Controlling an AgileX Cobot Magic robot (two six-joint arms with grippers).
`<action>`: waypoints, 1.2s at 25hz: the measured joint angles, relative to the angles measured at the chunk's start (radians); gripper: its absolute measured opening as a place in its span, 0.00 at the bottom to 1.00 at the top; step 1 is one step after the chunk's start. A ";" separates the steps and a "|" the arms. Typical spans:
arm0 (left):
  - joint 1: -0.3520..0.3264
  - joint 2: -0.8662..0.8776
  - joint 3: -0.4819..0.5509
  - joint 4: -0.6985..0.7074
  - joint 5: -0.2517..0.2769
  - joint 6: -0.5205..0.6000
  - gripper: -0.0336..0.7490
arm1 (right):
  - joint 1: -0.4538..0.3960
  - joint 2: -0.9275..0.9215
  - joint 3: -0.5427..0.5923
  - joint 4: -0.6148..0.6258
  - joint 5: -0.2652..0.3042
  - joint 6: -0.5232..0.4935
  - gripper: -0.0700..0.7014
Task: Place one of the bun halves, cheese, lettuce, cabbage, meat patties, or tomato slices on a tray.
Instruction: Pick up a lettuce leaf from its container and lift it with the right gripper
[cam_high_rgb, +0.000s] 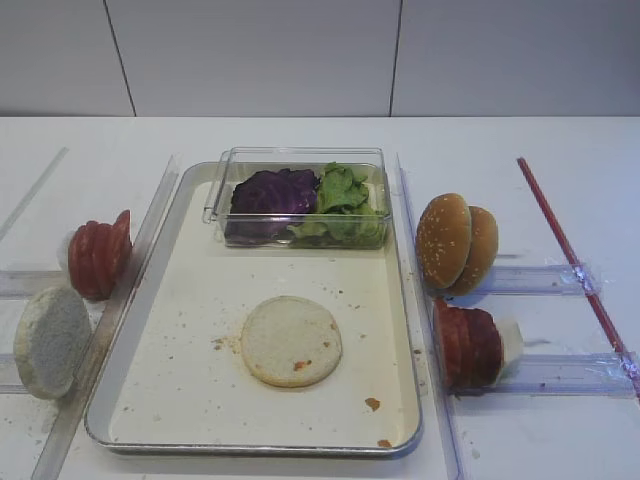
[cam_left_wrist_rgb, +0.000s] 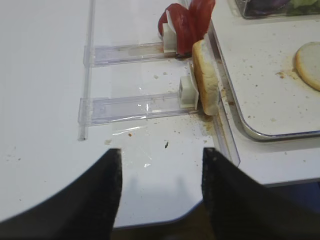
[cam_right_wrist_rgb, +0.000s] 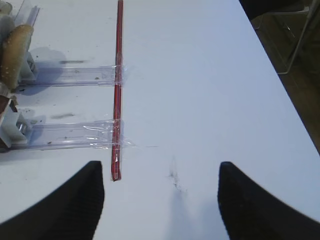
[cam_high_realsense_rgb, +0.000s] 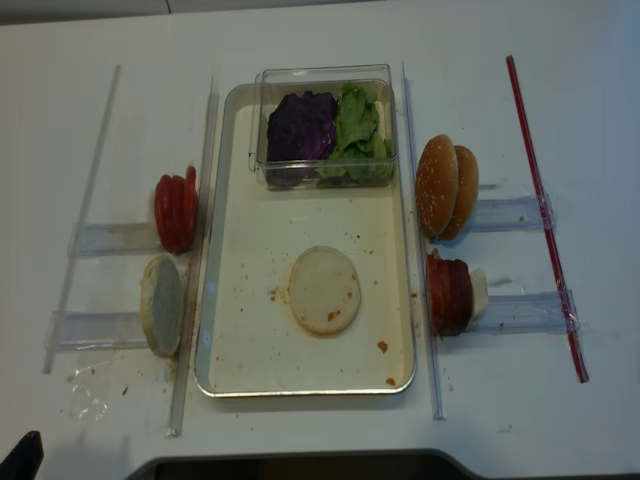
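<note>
The silver tray lies mid-table with one pale flat bun half lying on it. At its back a clear box holds purple cabbage and green lettuce. Left of the tray, tomato slices and a pale bun half stand on edge. Sesame bun halves and a second stack of red slices stand on the right. My left gripper is open and empty over the table's front edge, short of the pale bun half. My right gripper is open and empty above bare table.
Clear plastic rails hold the food stacks on both sides of the tray. A red strip is taped across the right-hand rails, just ahead of my right gripper. Crumbs dot the tray and the left table. The table's right edge drops off nearby.
</note>
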 joint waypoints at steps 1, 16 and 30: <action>0.000 0.000 0.000 0.000 0.000 0.000 0.49 | 0.000 0.000 0.000 0.000 0.000 0.000 0.75; 0.000 0.000 0.000 0.000 0.000 0.000 0.49 | 0.000 0.000 0.000 0.001 0.000 0.000 0.75; 0.000 0.000 0.000 0.000 0.000 0.000 0.49 | 0.000 0.211 -0.114 0.123 0.021 0.000 0.75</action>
